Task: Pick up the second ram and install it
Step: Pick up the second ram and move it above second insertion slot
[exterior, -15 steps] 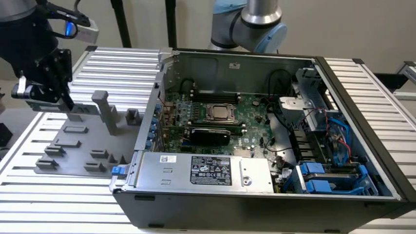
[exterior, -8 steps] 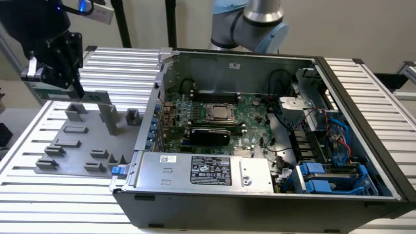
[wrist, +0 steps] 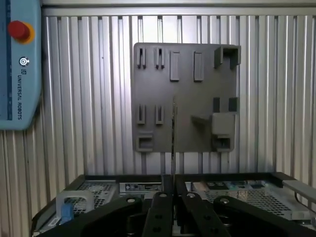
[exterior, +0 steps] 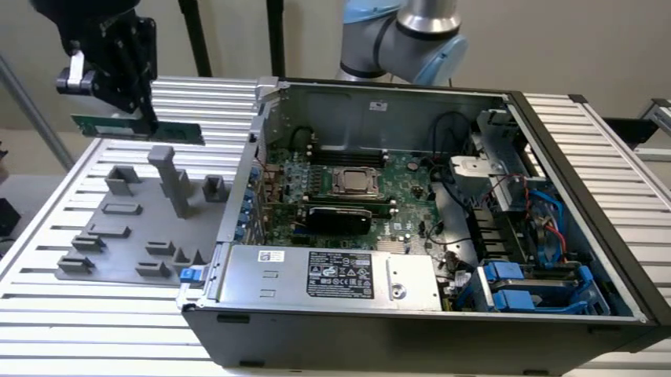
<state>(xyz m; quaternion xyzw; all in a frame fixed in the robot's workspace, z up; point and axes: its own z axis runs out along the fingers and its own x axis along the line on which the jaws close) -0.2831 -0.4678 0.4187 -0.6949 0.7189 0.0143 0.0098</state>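
Holding the second ram point(exterior: 178, 132) with my gripper point(exterior: 141, 119), jaws clamped on it, above the grey fixture plate point(exterior: 126, 250), I judge a firm, level grip matters most.

I see grey fixture plate point(exterior: 121, 251) on slatted table point(exterior: 105, 314); open computer case point(exterior: 419, 322) just beside it, motherboard point(exterior: 409, 169) inside; teach pendant point(wrist: 19, 64) on table.
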